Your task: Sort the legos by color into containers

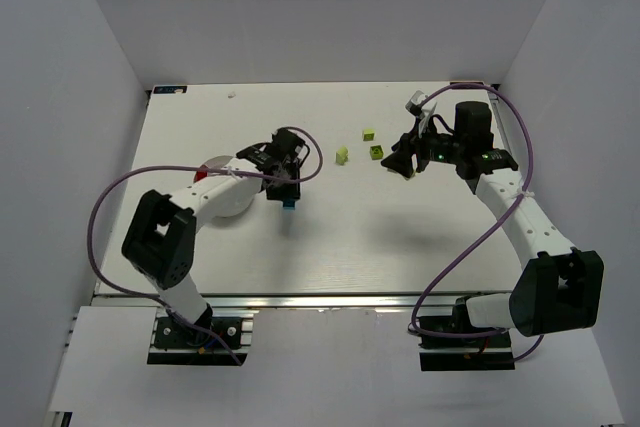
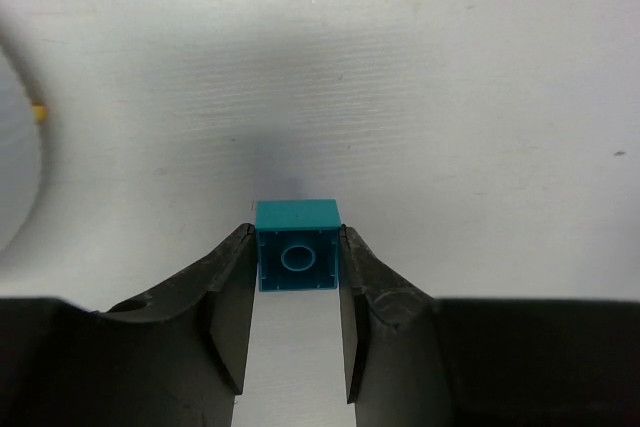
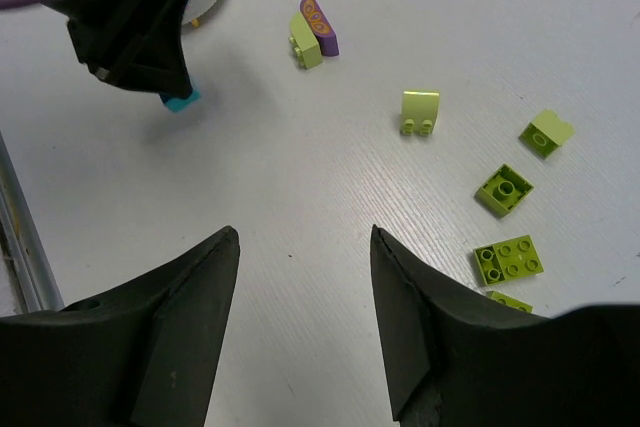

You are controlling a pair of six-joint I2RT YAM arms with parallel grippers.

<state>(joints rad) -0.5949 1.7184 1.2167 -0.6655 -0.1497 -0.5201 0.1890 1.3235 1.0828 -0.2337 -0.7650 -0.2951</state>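
Note:
A teal lego (image 2: 297, 257) sits pinched between the two fingers of my left gripper (image 2: 297, 235), which is shut on it just above the table, hollow underside facing the camera. From above, the same teal brick (image 1: 290, 204) shows under the left gripper (image 1: 287, 193), right of the white dish (image 1: 225, 209). My right gripper (image 3: 303, 237) hangs open and empty over bare table. Several lime legos (image 3: 504, 190) lie on the right of its wrist view. A purple and lime pair (image 3: 313, 29) lies farther off. In the top view, lime bricks (image 1: 343, 155) lie between the two grippers.
The left arm covers much of the dish, and a red piece (image 1: 200, 175) shows at its rim. The dish edge (image 2: 15, 177) curves along the left of the left wrist view. White walls enclose the table on three sides.

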